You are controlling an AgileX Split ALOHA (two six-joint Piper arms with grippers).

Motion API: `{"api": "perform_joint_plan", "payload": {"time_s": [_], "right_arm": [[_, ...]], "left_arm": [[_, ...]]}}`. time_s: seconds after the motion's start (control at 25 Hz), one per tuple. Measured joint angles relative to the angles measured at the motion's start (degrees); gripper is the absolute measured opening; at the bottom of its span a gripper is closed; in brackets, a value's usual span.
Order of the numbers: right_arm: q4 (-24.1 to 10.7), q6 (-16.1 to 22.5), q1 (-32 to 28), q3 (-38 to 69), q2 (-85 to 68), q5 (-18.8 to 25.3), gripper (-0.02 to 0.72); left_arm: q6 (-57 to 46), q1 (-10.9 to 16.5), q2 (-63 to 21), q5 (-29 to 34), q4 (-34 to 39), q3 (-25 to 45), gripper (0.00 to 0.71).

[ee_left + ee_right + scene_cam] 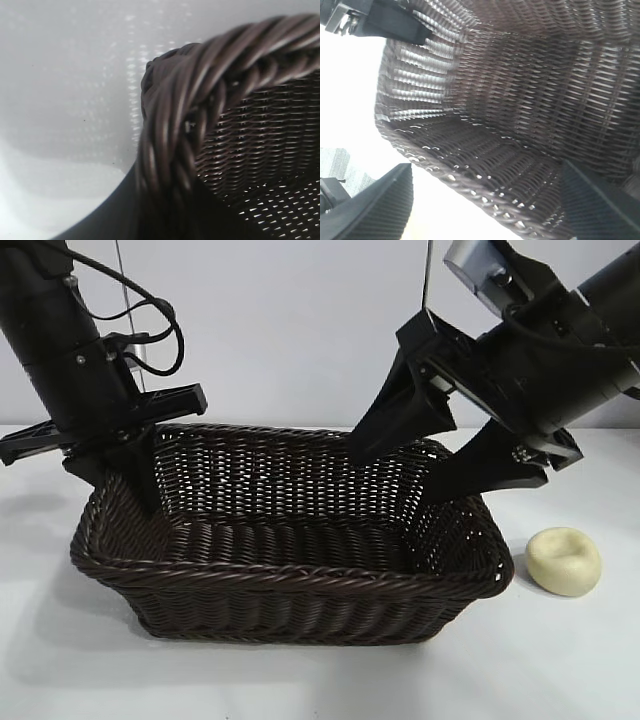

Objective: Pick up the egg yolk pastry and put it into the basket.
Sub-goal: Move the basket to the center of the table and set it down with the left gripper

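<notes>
The egg yolk pastry [565, 560], a pale cream bun with a dimpled top, lies on the white table just right of the basket [290, 575]. The dark brown wicker basket holds nothing that I can see. My left gripper [115, 480] sits at the basket's left end, its jaws on either side of the braided rim [170, 100] and closed against it. My right gripper [425, 465] hangs open above the basket's right end, up and to the left of the pastry, with nothing between its fingers. In the right wrist view the gripper [485, 170] looks down into the basket [495, 100].
The white table [560, 670] runs around the basket on all sides. A plain wall stands behind. Black cables loop off the left arm [160, 330]. The left gripper [395, 25] shows at the basket's far end in the right wrist view.
</notes>
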Motion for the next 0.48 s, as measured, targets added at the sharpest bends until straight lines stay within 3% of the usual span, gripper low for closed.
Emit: {"api": "perform_joint_plan", "payload": {"time_s": [0.08,0.16,0.48], "right_arm": [[0.0,0.0,0.0,0.0,0.0,0.0,0.579],[0.0,0.0,0.0,0.0,0.0,-0.1,0.579],[0.0,0.0,0.0,0.0,0.0,-0.2,0.579]], "left_arm": [[0.1,0.0,-0.3,0.0,0.5,-0.8,0.583],[0.1,0.0,-1.0,0.9,1.6,-1.8,0.629],[0.2,0.0,-5.2,7.7,8.4,-7.6,0.657]]}}
